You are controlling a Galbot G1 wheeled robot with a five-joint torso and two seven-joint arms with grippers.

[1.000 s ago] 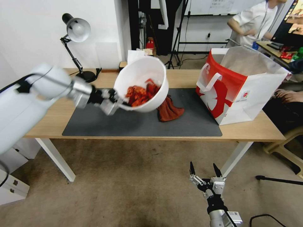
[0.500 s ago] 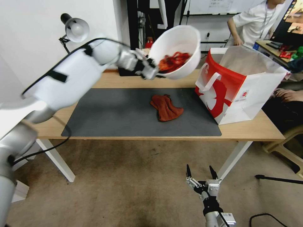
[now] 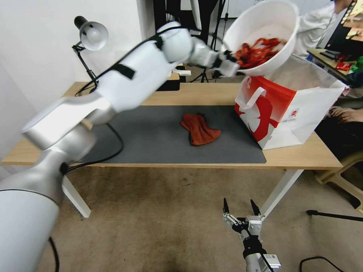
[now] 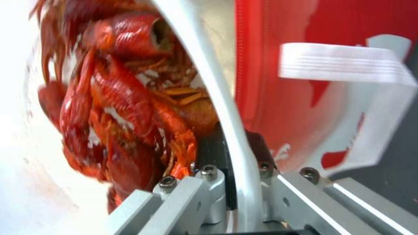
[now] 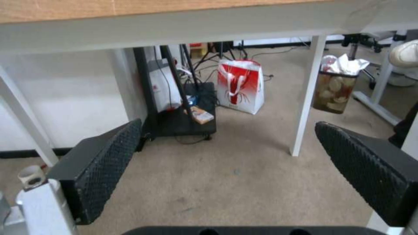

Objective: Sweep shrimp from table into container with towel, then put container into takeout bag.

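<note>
My left gripper (image 3: 228,65) is shut on the rim of the white container (image 3: 276,22), holding it high in the air, tilted, above the open top of the red-and-white takeout bag (image 3: 281,113). The orange-red shrimp (image 3: 259,51) lie piled inside the container; in the left wrist view the shrimp (image 4: 126,98) press against the rim (image 4: 231,130) clamped between the fingers. The rust-brown towel (image 3: 198,129) lies crumpled on the dark mat of the table (image 3: 181,94). My right gripper (image 3: 239,211) hangs open below the table's front edge, over the carpet.
A desk lamp (image 3: 90,36) stands at the table's back left. The bag's white loop handle (image 3: 253,99) faces the mat. A person sits behind the bag at the far right. Under the table are white legs (image 5: 307,98), another red-and-white bag (image 5: 239,86) and a bin (image 5: 335,91).
My left arm has carried the container with the shrimp up and to the right, from above the mat to over the bag's opening. The towel and the right gripper stay where they were.
</note>
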